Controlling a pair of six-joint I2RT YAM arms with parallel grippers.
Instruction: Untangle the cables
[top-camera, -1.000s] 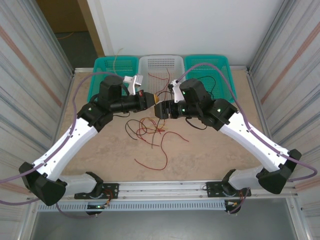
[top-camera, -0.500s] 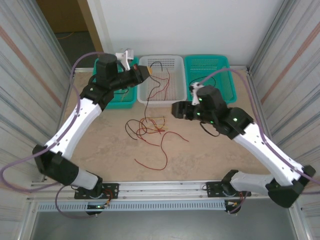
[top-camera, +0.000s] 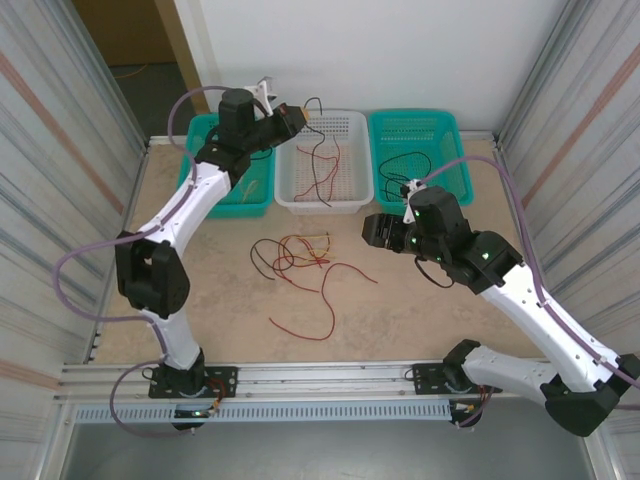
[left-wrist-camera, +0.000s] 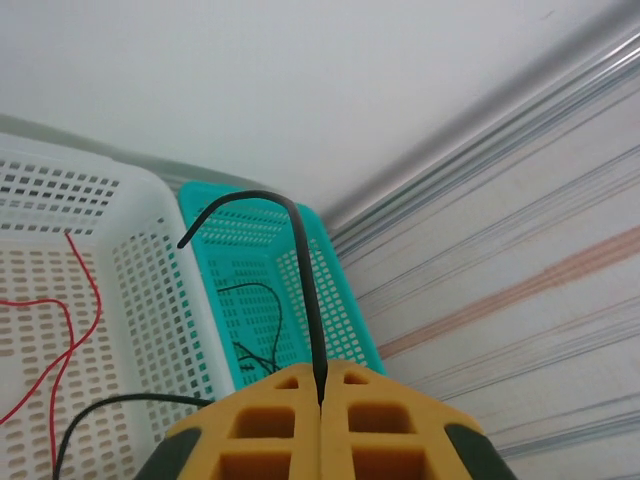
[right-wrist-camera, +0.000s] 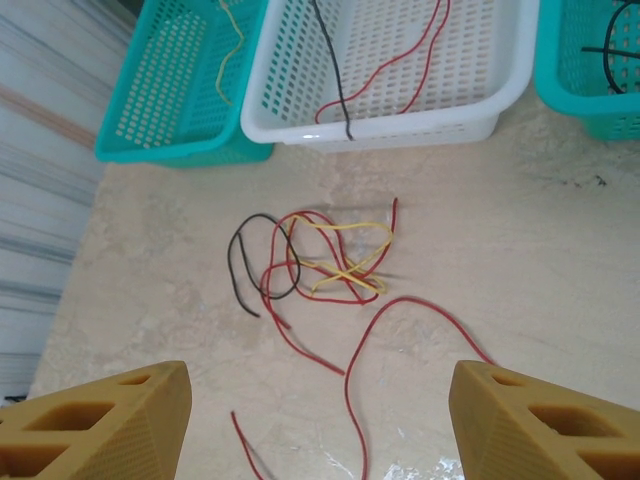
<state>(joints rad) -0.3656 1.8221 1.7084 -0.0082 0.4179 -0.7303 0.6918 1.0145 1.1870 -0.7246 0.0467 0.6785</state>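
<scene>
Yellow fingers (right-wrist-camera: 110, 420) of the right gripper (right-wrist-camera: 318, 400) stand wide apart with nothing between them, hovering over the beige table (top-camera: 430, 320) just right of a loose tangle of cables (right-wrist-camera: 320, 265), where red, black and pale yellow strands cross one another near the table's middle. A long red cable (right-wrist-camera: 405, 298) trails out of the knot toward the near edge. Beyond the tangle, three perforated baskets sit side by side along the far edge. The left teal basket (right-wrist-camera: 170, 90) holds a pale yellow wire (right-wrist-camera: 232, 35). The white basket (right-wrist-camera: 400, 125) in the centre holds red cables (right-wrist-camera: 410, 60). The right teal basket (top-camera: 415, 115) holds thin black cables (top-camera: 405, 165), which also show through its mesh in the left wrist view. Farthest back, the left arm reaches across the left teal basket, and the left gripper (left-wrist-camera: 320, 385) is raised above the white basket's left rim. Its yellow pads are pressed together on a black cable (left-wrist-camera: 305, 290). One end of that cable arches up past the fingertips, and the rest hangs down over the white basket.
</scene>
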